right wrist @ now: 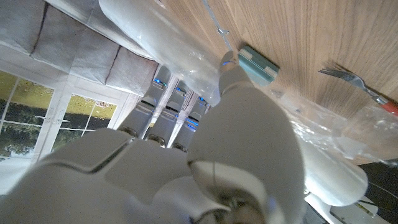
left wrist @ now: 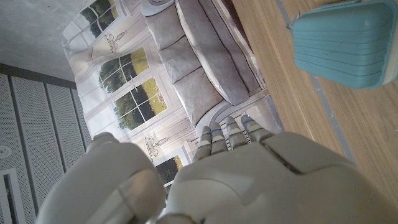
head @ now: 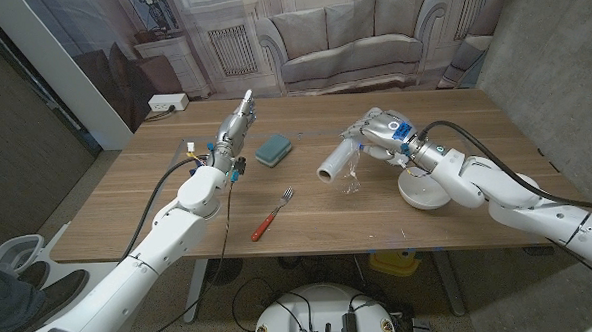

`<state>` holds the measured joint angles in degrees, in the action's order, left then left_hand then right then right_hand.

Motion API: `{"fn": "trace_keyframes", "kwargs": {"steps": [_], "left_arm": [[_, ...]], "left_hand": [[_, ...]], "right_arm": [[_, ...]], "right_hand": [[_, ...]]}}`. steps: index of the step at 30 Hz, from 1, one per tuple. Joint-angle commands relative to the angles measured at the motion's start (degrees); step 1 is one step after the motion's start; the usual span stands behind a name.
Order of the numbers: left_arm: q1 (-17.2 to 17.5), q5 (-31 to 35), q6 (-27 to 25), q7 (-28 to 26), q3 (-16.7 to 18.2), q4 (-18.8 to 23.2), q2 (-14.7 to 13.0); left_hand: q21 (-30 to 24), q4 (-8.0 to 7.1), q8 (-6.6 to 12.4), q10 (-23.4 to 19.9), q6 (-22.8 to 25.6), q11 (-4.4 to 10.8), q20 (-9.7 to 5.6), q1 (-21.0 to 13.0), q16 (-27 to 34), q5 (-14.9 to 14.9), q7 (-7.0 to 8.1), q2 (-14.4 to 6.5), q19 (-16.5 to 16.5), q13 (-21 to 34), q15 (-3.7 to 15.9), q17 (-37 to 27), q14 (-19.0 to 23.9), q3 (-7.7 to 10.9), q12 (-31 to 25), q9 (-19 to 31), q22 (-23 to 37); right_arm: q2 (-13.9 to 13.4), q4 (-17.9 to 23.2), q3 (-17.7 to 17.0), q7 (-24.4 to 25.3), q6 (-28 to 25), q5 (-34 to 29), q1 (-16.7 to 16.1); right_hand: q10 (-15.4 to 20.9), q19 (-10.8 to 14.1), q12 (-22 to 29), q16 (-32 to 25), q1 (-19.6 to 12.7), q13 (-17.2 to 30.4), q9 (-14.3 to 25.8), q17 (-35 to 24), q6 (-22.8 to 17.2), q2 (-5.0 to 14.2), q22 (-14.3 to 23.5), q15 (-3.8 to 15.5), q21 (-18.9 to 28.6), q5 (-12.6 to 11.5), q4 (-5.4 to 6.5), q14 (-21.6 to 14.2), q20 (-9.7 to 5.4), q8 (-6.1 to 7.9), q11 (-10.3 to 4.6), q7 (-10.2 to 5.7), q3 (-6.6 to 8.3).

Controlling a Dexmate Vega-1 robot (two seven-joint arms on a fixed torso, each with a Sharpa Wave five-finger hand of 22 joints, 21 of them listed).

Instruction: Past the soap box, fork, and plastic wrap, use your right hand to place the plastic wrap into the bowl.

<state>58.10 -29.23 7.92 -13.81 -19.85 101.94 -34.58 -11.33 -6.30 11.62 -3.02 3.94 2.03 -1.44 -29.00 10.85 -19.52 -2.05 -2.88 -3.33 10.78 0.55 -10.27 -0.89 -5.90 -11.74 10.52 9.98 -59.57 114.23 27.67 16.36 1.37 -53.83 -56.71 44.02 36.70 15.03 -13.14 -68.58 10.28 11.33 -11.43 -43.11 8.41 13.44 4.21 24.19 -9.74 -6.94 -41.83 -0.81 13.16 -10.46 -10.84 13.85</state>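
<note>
Two arms reach in over the wooden surface [head: 308, 210] from the near corners. The right hand [head: 377, 134] grips the plastic wrap [head: 338, 162], a white roll, by one end; its fingers [right wrist: 163, 106] are clamped around the roll, which is raised off the wood and slants down toward the middle of the surface, its free end pointing at the fork. A loose, clear strip of film [head: 353, 181] hangs from the roll and reaches down to the wood. In the right wrist view the roll [right wrist: 155, 37] runs across the fingertips, with crinkled film [right wrist: 323, 127] spread beside the hand.

The bowl [head: 420, 190], white and shallow, sits on the surface just under the right forearm, nearer the robot than the held roll and a little to its right. The roll is not in the bowl.

The soap box [head: 273, 150], teal with rounded corners, lies near the middle of the surface, between the two hands. The fork [head: 273, 214], with a red handle and metal tines, lies nearer the robot than the soap box, angled, its tines toward the far side.

The left hand [head: 236, 123] is held above the surface to the left of the soap box, apart from it, holding nothing, fingers [left wrist: 225, 134] stretched out straight and side by side. The left wrist view shows the soap box [left wrist: 345, 42] beyond that hand.
</note>
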Motion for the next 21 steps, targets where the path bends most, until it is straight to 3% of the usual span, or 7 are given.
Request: {"fn": "trace_keyframes", "kwargs": {"steps": [1, 21], "left_arm": [[0.8, 0.5, 0.2, -1.1, 0.5, 1.1, 0.1], [0.6, 1.8, -0.1, -2.9, -0.2, 1.8, 1.3]], "left_hand": [[0.0, 0.16, -0.08, -0.3, 0.3, -0.21, -0.06, -0.1, 0.0, -0.3, -0.07, -0.1, -0.2, 0.1, 0.29, -0.2, 0.0, -0.45, 0.0, 0.3, 0.3], [0.0, 0.19, -0.14, -0.4, 0.2, -0.08, -0.06, -0.2, -0.1, -0.3, -0.06, -0.2, -0.3, 0.1, 0.23, -0.2, -0.1, -0.68, 0.0, 0.3, 0.3]], "right_arm": [[-2.6, 4.7, -4.3, -0.4, -5.5, 1.1, -6.1], [-8.9, 7.5, -12.7, 4.4, -10.5, 3.7, -19.0]], "right_hand": [[4.0, 2.8, 0.1, 0.1, 1.5, 0.3, 0.3, -0.2, -7.8, 1.87, 0.2, 8.98, 0.4, -0.4, 7.17, -0.7, -11.34, 0.21, 0.60, 1.67, 6.89], [4.3, 2.7, -0.2, 0.3, 1.7, 0.3, 0.3, -0.2, -8.0, 1.84, 0.2, 9.04, 0.8, -0.4, 7.14, -1.1, -11.34, -0.05, 0.51, 1.72, 6.97]]}}
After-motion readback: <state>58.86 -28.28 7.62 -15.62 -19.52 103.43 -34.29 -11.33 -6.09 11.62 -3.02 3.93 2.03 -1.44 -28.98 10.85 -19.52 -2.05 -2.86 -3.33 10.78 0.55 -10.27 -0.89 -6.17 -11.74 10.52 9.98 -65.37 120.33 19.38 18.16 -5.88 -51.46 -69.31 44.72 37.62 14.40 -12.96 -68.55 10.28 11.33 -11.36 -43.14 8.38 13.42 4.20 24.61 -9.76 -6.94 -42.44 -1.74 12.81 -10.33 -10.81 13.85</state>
